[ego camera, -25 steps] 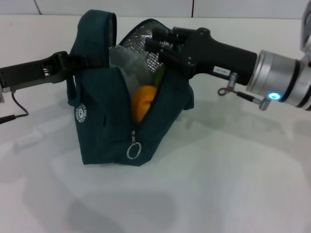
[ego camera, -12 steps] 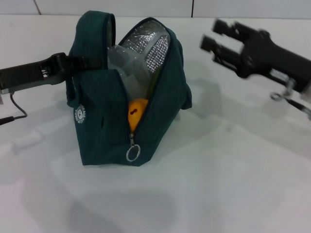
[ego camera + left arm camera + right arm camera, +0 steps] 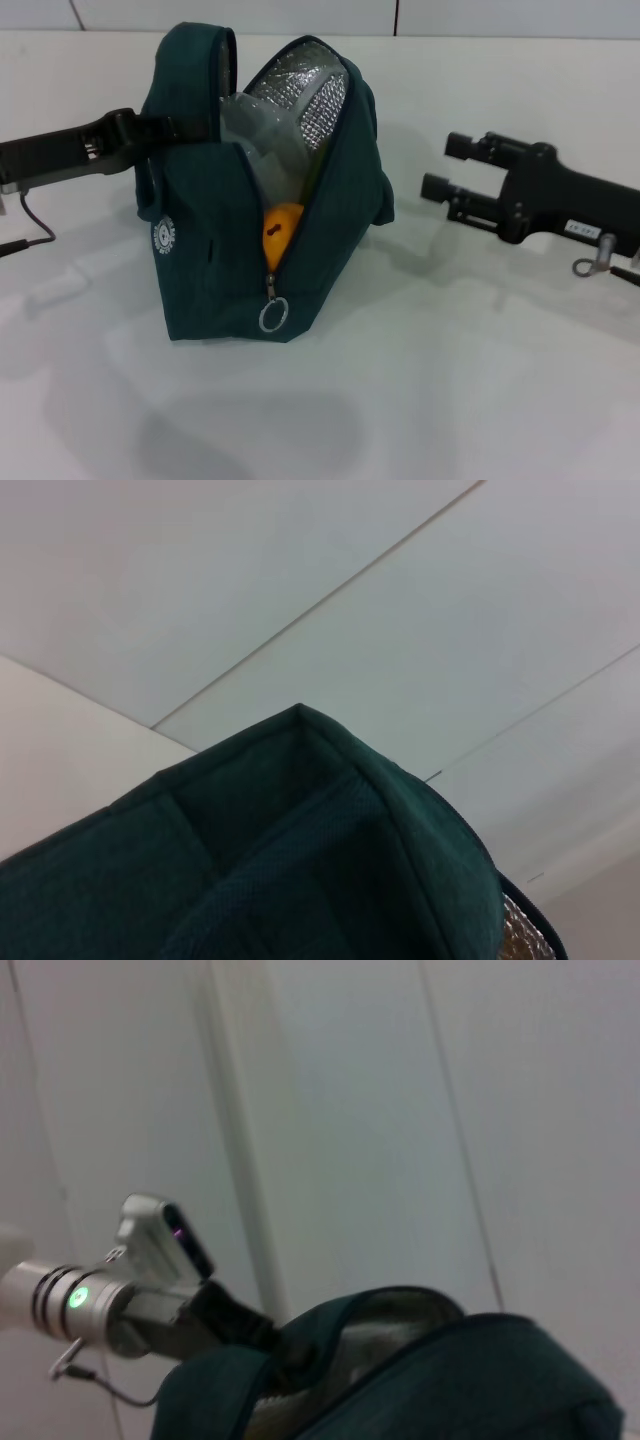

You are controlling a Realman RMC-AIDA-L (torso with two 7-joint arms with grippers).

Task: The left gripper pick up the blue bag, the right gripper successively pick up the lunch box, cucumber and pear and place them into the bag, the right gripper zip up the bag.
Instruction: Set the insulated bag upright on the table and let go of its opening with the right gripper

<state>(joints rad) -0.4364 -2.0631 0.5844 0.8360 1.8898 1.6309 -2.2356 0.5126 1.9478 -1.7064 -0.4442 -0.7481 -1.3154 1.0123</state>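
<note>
- Blue bag (image 3: 230, 240) stands on the white table (image 3: 450, 400), toward its left half, mouth unzipped, foil lining showing.
- Pear (image 3: 280, 228) and lunch box (image 3: 262, 135) sit inside; cucumber (image 3: 322, 155) is only a green sliver beside the lining.
- Left gripper (image 3: 165, 128) is clamped on the bag's handle, holding it upright.
- Right gripper (image 3: 445, 167) hangs empty, fingers parted, right of the bag.
- Judgement: loading done; zipping remains, ring pull (image 3: 273, 316) at the zipper's low end.

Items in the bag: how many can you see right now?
2 clearly: the pear low in the blue bag's opening, and the lunch box above it. A green sliver behind may be the cucumber; more may be hidden.
</note>
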